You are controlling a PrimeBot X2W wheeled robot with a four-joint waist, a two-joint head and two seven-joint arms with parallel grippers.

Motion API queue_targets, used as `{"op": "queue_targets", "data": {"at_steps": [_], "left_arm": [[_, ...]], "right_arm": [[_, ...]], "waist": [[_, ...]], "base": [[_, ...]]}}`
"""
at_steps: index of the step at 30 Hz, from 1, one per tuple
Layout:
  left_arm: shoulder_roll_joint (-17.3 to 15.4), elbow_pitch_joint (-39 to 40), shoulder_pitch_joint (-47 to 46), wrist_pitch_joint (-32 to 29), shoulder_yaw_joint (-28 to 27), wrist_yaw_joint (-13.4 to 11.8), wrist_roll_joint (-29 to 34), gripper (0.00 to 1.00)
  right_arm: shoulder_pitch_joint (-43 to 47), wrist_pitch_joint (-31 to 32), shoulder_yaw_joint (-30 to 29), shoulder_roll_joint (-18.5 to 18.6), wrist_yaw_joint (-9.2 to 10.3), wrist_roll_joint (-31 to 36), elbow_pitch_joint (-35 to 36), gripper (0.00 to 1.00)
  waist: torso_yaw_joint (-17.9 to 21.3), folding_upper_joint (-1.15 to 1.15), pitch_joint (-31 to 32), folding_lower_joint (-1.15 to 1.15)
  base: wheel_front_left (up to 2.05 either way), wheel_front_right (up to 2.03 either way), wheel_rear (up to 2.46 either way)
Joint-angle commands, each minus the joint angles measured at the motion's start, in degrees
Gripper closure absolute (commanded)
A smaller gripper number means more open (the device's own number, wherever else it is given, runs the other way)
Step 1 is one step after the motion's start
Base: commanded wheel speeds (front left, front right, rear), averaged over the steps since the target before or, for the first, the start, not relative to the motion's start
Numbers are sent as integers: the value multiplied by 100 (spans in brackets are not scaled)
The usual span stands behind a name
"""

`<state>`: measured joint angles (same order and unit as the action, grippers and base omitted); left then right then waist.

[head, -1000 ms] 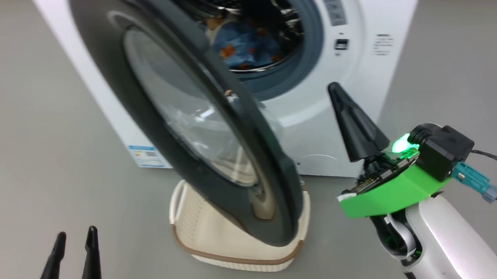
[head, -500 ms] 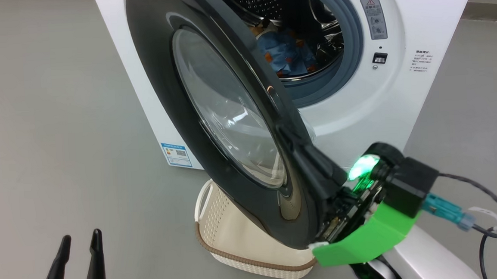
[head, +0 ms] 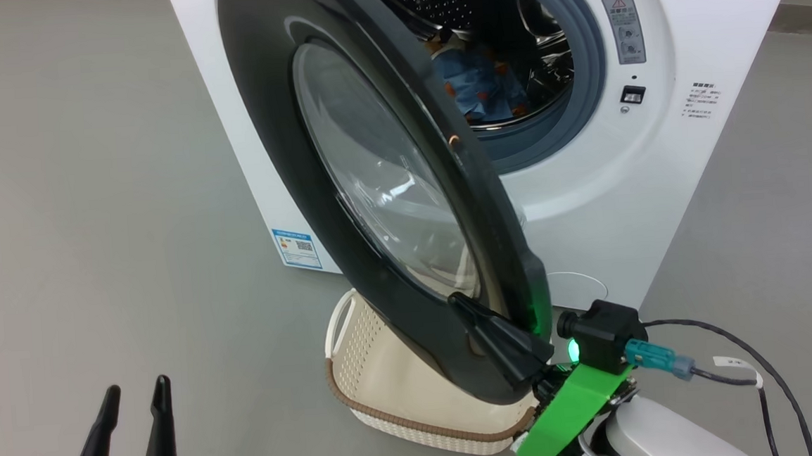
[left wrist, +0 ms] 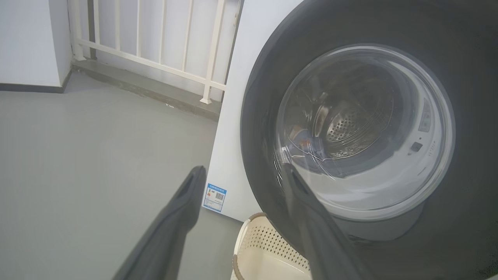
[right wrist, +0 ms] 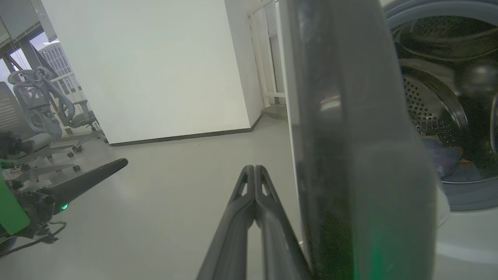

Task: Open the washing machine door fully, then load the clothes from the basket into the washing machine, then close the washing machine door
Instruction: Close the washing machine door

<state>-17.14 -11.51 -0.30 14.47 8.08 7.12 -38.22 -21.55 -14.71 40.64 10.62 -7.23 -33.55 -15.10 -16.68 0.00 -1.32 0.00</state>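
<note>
Washing machine door [head: 267, 131] half-open, clothes [head: 485, 85] in drum [head: 427, 1]. Right claw [head: 461, 302], pressed together, rests on its lower rim, likely to push it shut; left claw [head: 136, 392] spread, idle.

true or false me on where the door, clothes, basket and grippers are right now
1. The clothes lie in the basket. False: they are in the drum.
2. The right gripper is shut. True.
3. The door is closed. False: it stands open.
4. The left gripper is open. True.
5. The basket sits on the floor under the door's lower edge. True.
</note>
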Motion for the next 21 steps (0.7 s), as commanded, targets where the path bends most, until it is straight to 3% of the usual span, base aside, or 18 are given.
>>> {"op": "queue_targets", "data": {"at_steps": [1, 11, 21], "left_arm": [[-147, 87, -238, 52, -194, 36, 40, 0], [-195, 80, -284, 52, -141, 36, -12, 0], [-298, 185, -464, 52, -102, 36, -124, 0]], "right_arm": [[-217, -29, 49, -41, -25, -116, 12, 100], [-366, -29, 8, -13, -25, -111, -825, 100], [-716, -29, -897, 85, -25, 298, -1269, 100]], "waist": [[-16, 0, -14, 0], [-78, 0, -118, 0], [-137, 0, -551, 0]], "base": [[0, 0, 0], [0, 0, 0], [0, 0, 0]]}}
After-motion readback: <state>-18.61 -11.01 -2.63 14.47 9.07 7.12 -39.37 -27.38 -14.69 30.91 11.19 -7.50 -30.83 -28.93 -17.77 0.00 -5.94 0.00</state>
